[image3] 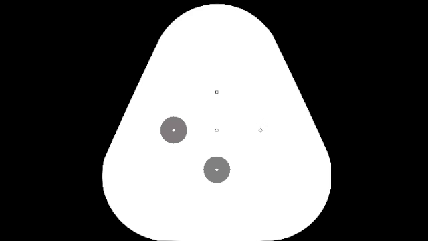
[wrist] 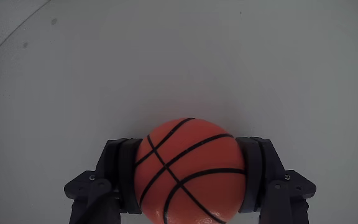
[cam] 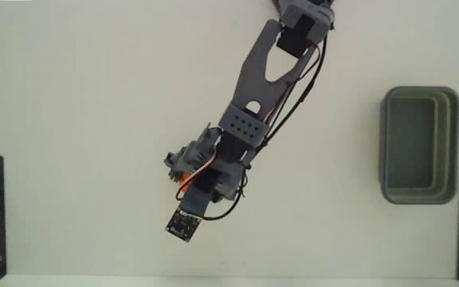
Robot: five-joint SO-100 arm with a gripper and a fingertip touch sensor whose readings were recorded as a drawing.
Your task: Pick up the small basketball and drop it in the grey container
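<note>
Two dark fingers (wrist: 122,177) of the pincer (wrist: 191,180) clamp the small basketball (wrist: 190,169) from either side in the wrist view. Seen from the fixed view, the arm is well left of the grey container (cam: 418,145), which stands on the white desk (cam: 78,119).

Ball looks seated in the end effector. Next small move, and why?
Probably lift straight up. In the wrist view the small basketball sits between both fingers of the end effector; the grey container lies well off to the right in the fixed view.
</note>
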